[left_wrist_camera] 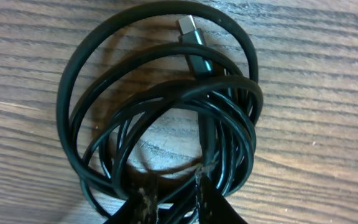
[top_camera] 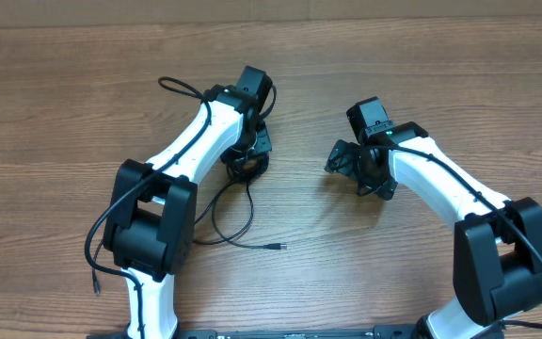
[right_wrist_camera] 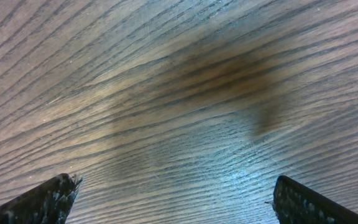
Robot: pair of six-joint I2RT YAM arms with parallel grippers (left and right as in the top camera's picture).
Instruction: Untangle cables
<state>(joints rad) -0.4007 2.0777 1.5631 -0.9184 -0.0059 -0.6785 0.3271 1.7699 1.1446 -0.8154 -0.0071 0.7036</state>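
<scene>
1 cable coil (left_wrist_camera: 219, 143), half hid by L hand (left_wrist_camera: 174, 202)

No readable text, label or number anywhere.

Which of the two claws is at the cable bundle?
The left gripper: its fingers straddle the coiled cables, while the right gripper hangs wide open over bare table.

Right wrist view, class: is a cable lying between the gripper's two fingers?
No, only the wood grain of the table shows in the wide gap of the open right gripper.
</scene>
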